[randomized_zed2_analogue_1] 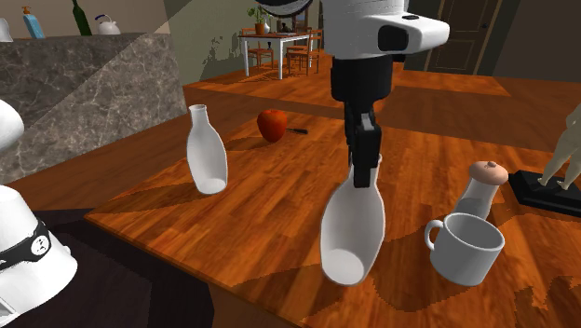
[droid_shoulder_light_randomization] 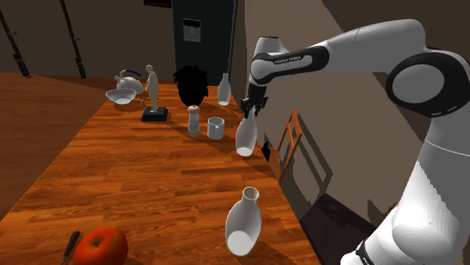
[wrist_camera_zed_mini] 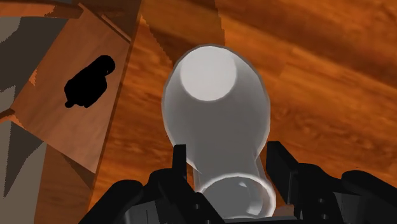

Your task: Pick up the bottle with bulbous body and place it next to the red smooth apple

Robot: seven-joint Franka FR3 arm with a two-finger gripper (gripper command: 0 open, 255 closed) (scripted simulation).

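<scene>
Nearest in the shoulder view: red apple (droid_shoulder_light_randomization: 100, 247) on the wooden table (droid_shoulder_light_randomization: 135, 173), close to the near edge. A small dark object (droid_shoulder_light_randomization: 70, 245) lies just beside it on the view's left; cannot tell what it is.

Next out, toward the table's right edge in that view: second white bottle (droid_shoulder_light_randomization: 243, 218), standing alone, well apart from the apple.

Mid-table, right edge: gripper (droid_shoulder_light_randomization: 251, 108) points down, and its black fingers (wrist_camera_zed_mini: 179, 167) pinch the neck of the white bulbous bottle (droid_shoulder_light_randomization: 246, 135) from both sides. The bottle stands on the wood below the hand, and its pale round base shows to the second exterior view. A shadow lies on the table beside it. It is well apart from the apple, with the second white bottle between them. A wooden chair (droid_shoulder_light_randomization: 290, 143) stands just off the table edge beside it.

Just beyond the held bottle: white mug (droid_shoulder_light_randomization: 215, 127), then a grinder (droid_shoulder_light_randomization: 194, 119) just beside the mug.

Farther: pale figurine (droid_shoulder_light_randomization: 154, 94) on a dark base, black bushy shape (droid_shoulder_light_randomization: 190, 84), slim bottle (droid_shoulder_light_randomization: 224, 89).

Far end: bowl (droid_shoulder_light_randomization: 120, 95) and kettle (droid_shoulder_light_randomization: 129, 79), close together. Dark cabinet (droid_shoulder_light_randomization: 203, 38) behind the table.
</scene>
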